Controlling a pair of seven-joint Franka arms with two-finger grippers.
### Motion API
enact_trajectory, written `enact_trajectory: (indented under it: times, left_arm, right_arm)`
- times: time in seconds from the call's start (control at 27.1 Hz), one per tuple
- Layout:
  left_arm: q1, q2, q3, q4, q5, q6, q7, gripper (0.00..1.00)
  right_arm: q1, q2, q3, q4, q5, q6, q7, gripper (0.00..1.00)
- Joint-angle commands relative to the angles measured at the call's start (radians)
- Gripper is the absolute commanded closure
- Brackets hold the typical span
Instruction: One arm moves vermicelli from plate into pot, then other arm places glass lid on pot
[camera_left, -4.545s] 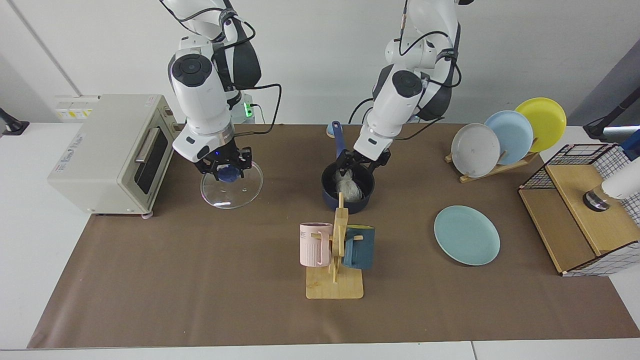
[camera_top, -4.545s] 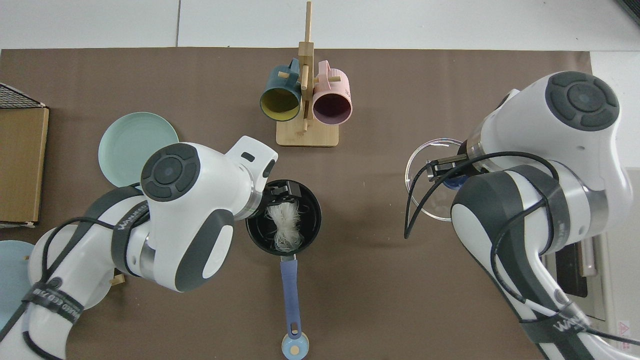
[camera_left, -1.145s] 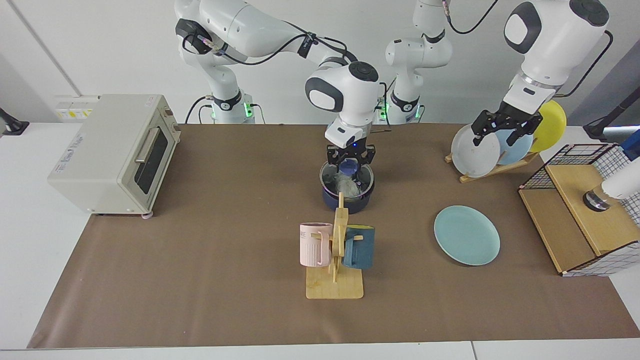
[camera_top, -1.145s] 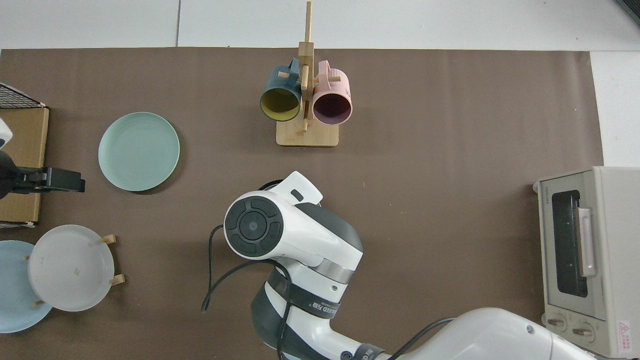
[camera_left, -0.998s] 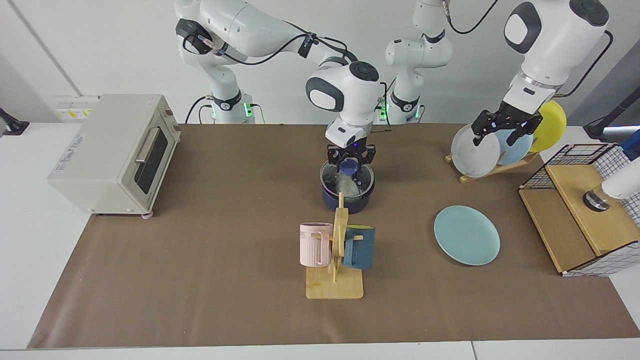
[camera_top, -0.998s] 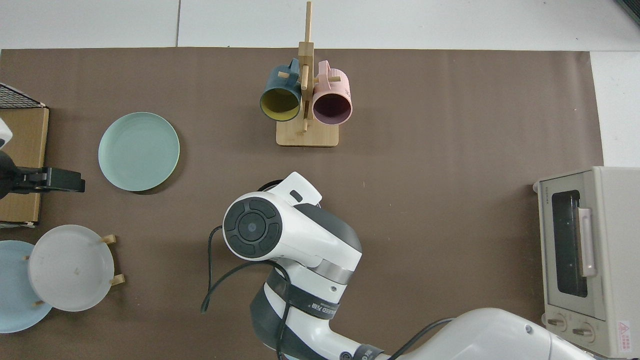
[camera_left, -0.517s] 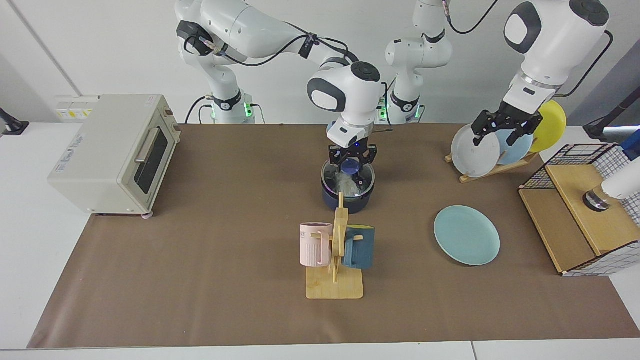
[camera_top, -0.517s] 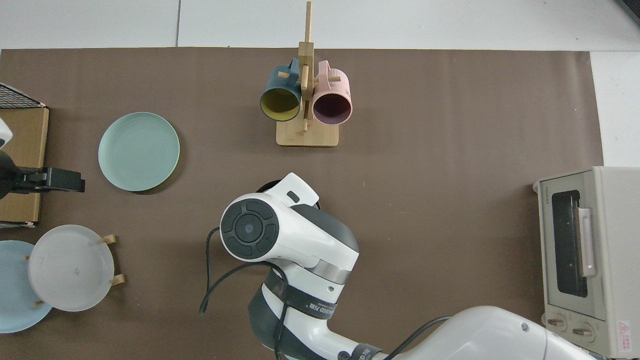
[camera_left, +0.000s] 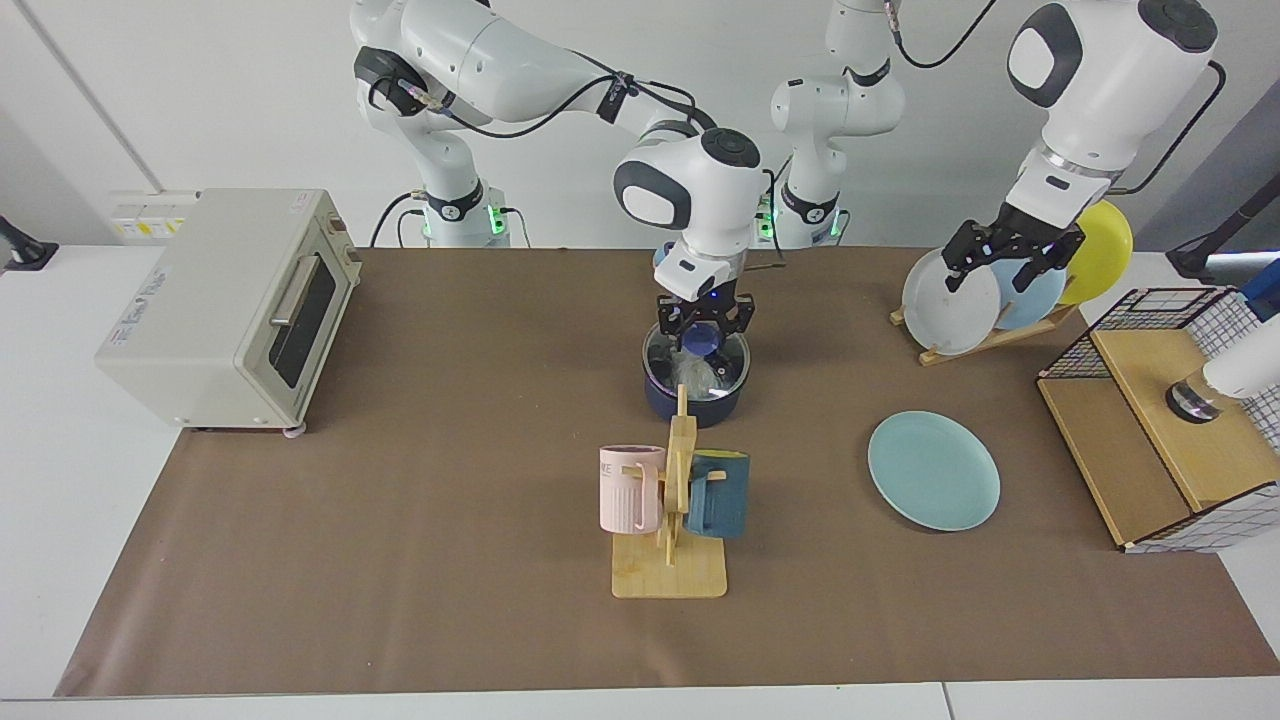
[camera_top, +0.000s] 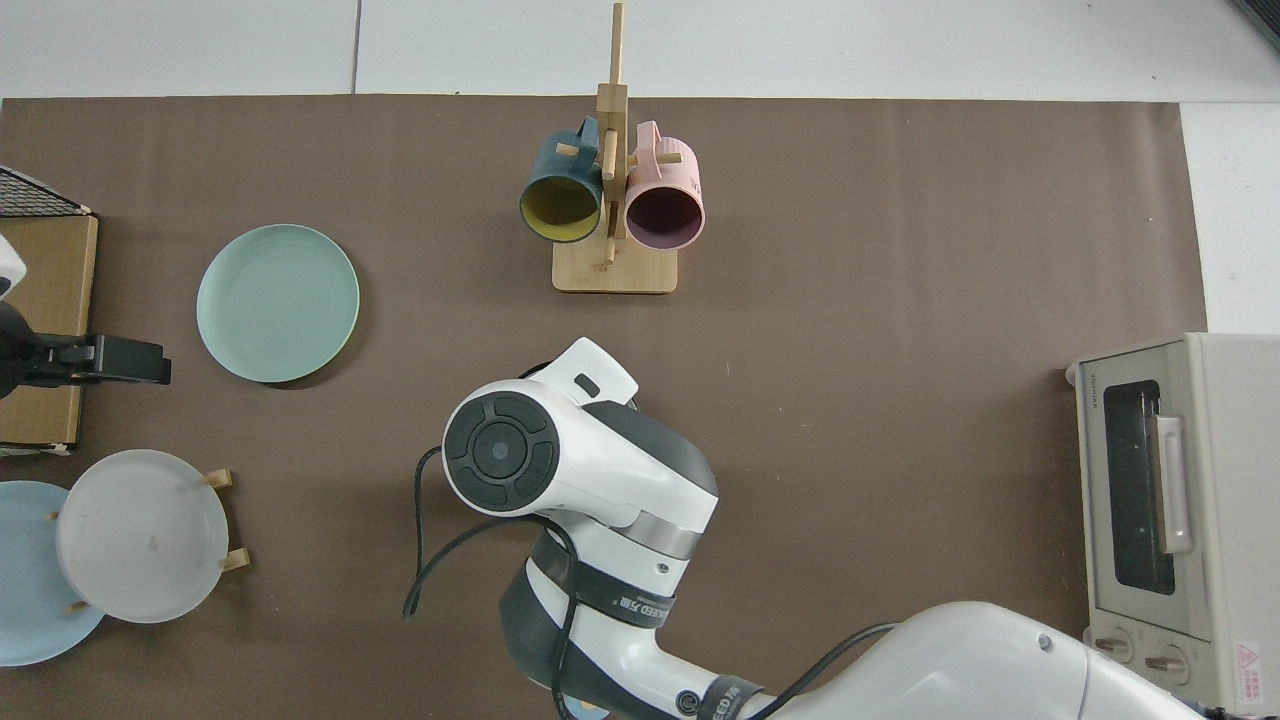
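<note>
Jaws on my right gripper (camera_left: 703, 332) still hold the knob, though the glass lid (camera_left: 696, 358) now sits on the pot (camera_left: 695, 398); left gripper (camera_left: 1008, 262) waits open far right.

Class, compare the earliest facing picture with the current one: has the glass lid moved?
Yes. The glass lid has gone from beside the toaster oven across to the pot, where the right gripper still holds its knob.

We are looking at a robot lab staged as a kitchen. Two white arms stand bolted behind a white bench (camera_left: 60, 420) spread with brown paper (camera_left: 400, 560), against a bare white wall. Kitchen props are laid out on it: a toaster oven (camera_left: 215, 305), a wooden mug stand (camera_left: 672, 520), a plate rack (camera_left: 985, 335) and a wire basket (camera_left: 1180, 420).
</note>
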Motion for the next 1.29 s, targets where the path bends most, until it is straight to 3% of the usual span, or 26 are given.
enact_trajectory:
  times: [0.0,0.26,0.3,0.37,0.44,0.48,0.89,1.26]
  left_arm:
    - [-0.006,0.01,0.002,0.018,0.013,0.004,-0.006,0.0]
    - [-0.008,0.01,0.002,0.018,0.013,0.004,-0.006,0.0]
    - [-0.008,0.01,0.002,0.018,0.013,0.004,-0.006,0.0]
    - [-0.008,0.01,0.002,0.018,0.013,0.004,-0.006,0.0]
    - [-0.008,0.01,0.002,0.018,0.013,0.004,-0.006,0.0]
    - [-0.008,0.01,0.002,0.018,0.013,0.004,-0.006,0.0]
    - [-0.008,0.01,0.0,0.018,0.012,0.004,-0.006,0.0]
    - [-0.009,0.011,-0.007,0.018,0.013,0.004,-0.004,0.0]
  right_arm:
    - [-0.011,0.032,0.014,0.004,-0.04,0.007,-0.004,1.0]
    - [-0.011,0.032,0.014,0.002,-0.045,0.013,-0.004,1.0]
    - [-0.011,0.032,0.014,0.002,-0.045,0.013,-0.003,0.87]
    - [-0.012,0.032,0.014,0.001,-0.045,0.012,0.008,0.21]
    - [-0.011,0.031,0.014,0.002,-0.046,0.009,0.01,0.04]
    - [-0.009,0.031,0.015,0.004,-0.046,0.007,0.01,0.02]
    - [-0.004,0.028,0.016,0.011,-0.048,-0.017,0.01,0.01]
    - [-0.021,-0.014,0.094,0.076,-0.037,-0.177,0.01,0.01]
